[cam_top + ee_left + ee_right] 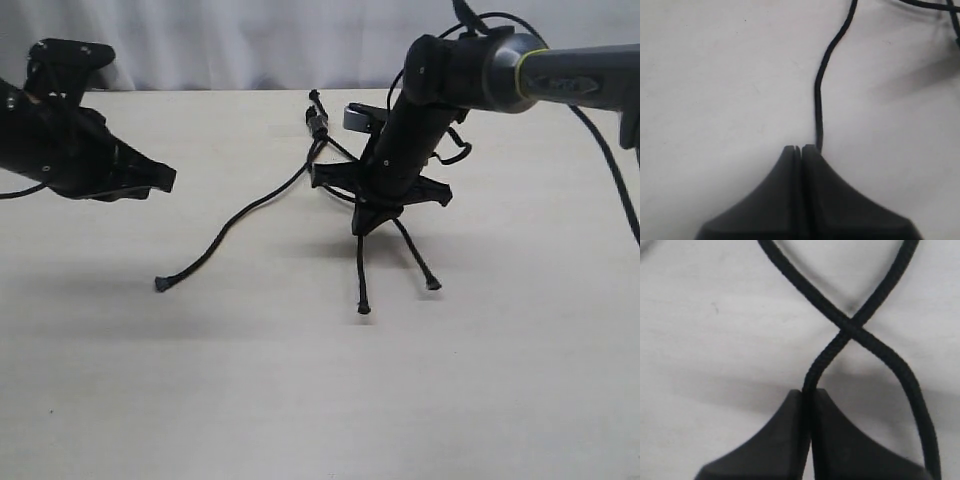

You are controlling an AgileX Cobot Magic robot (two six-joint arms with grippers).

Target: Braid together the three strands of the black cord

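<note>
Grip: right gripper (366, 222) pinched shut on held strand (822, 357) just short of its crossing with second strand (885, 352), well away from bound head of black cord (318, 125). Left gripper (168, 180) closed, apparently empty, raised off table (320, 400); free strand (816, 105) stretched diagonally from head toward it, tip nearest left arm.

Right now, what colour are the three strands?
The strands are black, woven; best in the right wrist view.
</note>
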